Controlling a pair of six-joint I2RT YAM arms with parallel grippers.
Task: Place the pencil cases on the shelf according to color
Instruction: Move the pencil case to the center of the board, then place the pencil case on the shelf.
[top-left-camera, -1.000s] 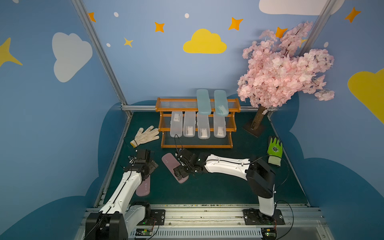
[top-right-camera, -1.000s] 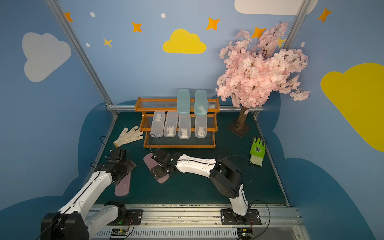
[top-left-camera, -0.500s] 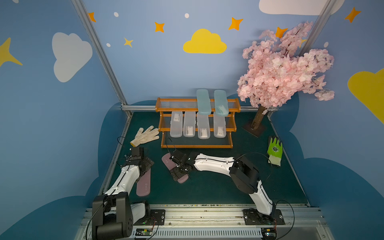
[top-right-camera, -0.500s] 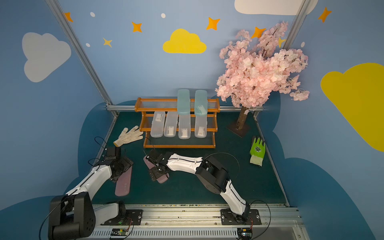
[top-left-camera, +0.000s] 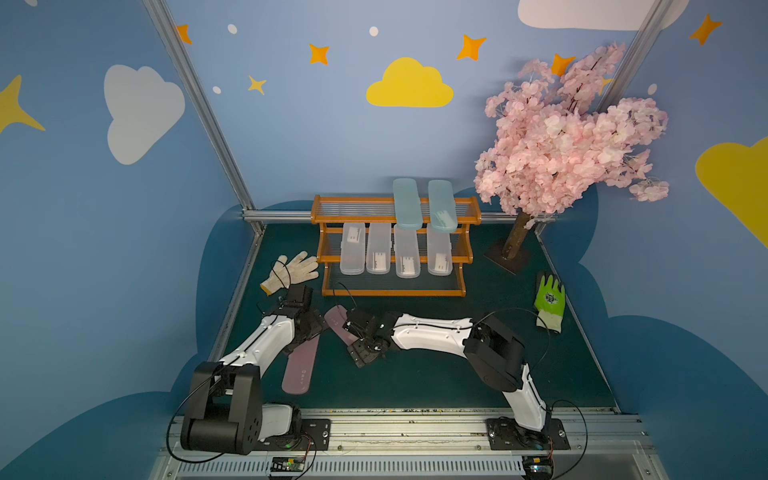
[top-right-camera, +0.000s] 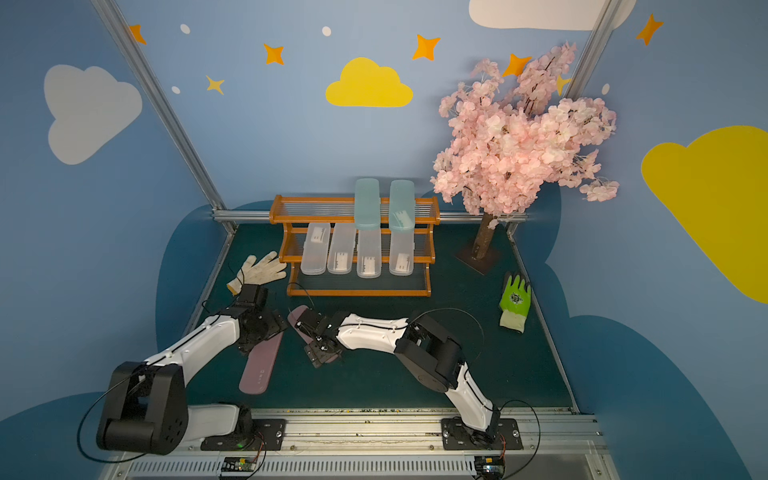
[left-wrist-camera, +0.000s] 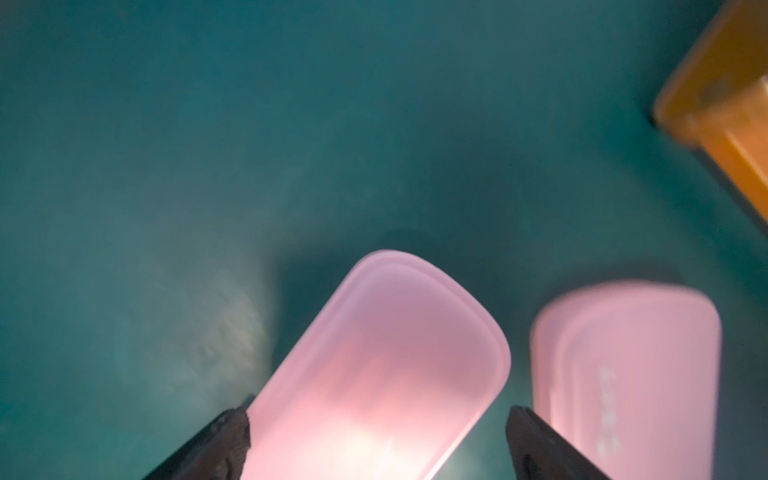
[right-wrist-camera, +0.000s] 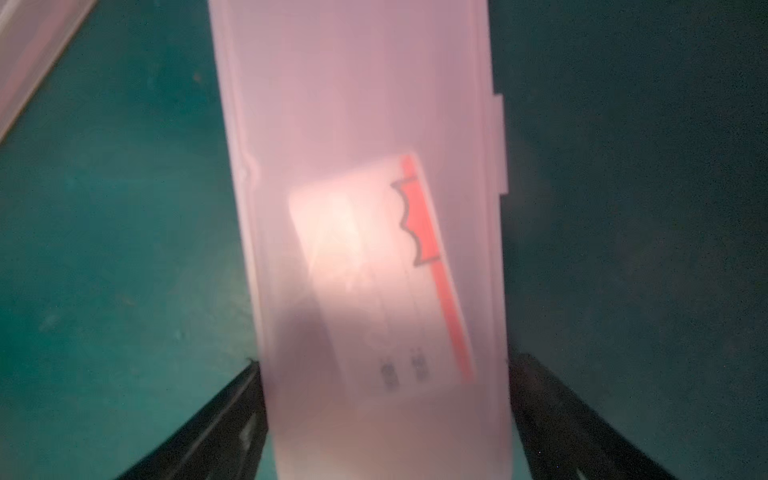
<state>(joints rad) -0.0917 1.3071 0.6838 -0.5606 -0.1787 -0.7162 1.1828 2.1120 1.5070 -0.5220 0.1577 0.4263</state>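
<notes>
We see two frosted, round-ended pink plastic cases on the green worktop (top-left-camera: 415, 374), left of centre before the wooden shelf (top-left-camera: 392, 293). The left gripper (left-wrist-camera: 376, 432) straddles the front pink case (top-left-camera: 299, 365), jaws apart. The right gripper's (right-wrist-camera: 383, 361) jaws hug the labelled pink case (right-wrist-camera: 365, 124); whether it is gripped, we cannot tell.

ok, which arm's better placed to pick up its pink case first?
Right, probably. The right hand sits square over the labelled pink case, with its fingers close against both long sides. The left hand straddles the other pink case askew, with a gap at one finger.
</notes>
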